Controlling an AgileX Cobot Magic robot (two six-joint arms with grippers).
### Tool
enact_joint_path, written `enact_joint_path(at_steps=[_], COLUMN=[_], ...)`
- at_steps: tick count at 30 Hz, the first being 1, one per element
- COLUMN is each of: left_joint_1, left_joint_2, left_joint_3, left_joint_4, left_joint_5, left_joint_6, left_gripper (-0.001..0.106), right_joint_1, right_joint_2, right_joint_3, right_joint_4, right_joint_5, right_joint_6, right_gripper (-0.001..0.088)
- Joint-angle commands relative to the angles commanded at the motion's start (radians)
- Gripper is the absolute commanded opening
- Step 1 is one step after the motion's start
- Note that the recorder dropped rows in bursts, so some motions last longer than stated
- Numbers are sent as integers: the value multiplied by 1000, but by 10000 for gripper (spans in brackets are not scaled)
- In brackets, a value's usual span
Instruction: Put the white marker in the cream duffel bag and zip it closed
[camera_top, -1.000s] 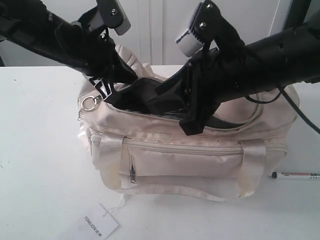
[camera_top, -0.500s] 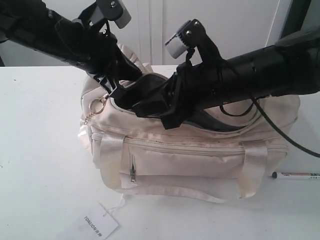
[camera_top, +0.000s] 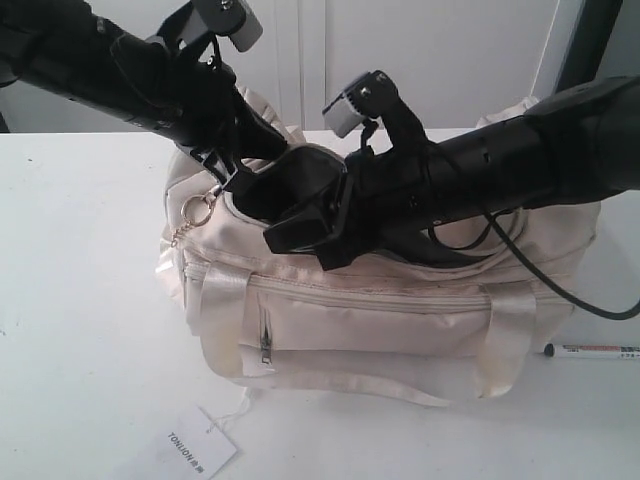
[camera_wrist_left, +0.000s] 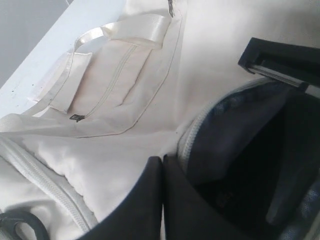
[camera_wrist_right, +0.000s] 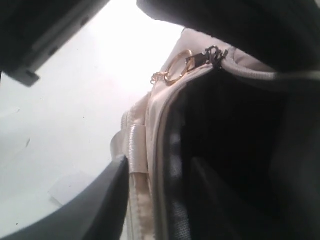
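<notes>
The cream duffel bag (camera_top: 380, 320) sits mid-table with its top zipper open and its dark lining showing. My left gripper (camera_top: 228, 178) is at the bag's left end, shut on the rim fabric (camera_wrist_left: 161, 167) beside the zipper teeth. My right gripper (camera_top: 312, 240) reaches across from the right and stands open astride the front rim (camera_wrist_right: 160, 200), one finger (camera_wrist_right: 107, 200) outside by the handle webbing, the other inside. The gold ring pull (camera_wrist_right: 175, 67) hangs at the left end (camera_top: 203, 212). The white marker (camera_top: 592, 351) lies on the table right of the bag, untouched.
A white hang tag (camera_top: 190, 445) lies on the table in front of the bag's left corner. The bag's far handle (camera_wrist_left: 120, 30) drapes over its side. A white wall stands behind the table.
My right gripper has slid left along the bag's opening toward the ring pull, staying open. The left gripper has kept its hold; the ring pull has shifted slightly right.
</notes>
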Motion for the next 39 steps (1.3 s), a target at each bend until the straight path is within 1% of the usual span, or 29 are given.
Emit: enact_joint_path(at_steps=[3,7,9,12,18,23,29,39], left_joint_1=[0,0,0,0,0,0,0,0], left_joint_2=[0,0,0,0,0,0,0,0], left_joint_3=[0,0,0,0,0,0,0,0], left_joint_4=[0,0,0,0,0,0,0,0], left_joint_5=[2,5,5,5,-1,-32,-111,-292], left_joint_6=[0,0,0,0,0,2,7,7], left_gripper=[0,0,0,0,0,0,0,0], right_joint_1=[0,0,0,0,0,0,0,0], right_joint_2=[1,2,2,0,-24,-44,-50,-50], right_joint_3=[0,0,0,0,0,0,0,0], right_joint_4=[-10,-67,-99,-132,-132,-132,-132,-132], right_joint_5=[0,2,7,8,32,37,38,38], right_joint_6=[0,2,2,2,2,-21,-31,-31], right_gripper=[255,77,6,0,0,0,0,0])
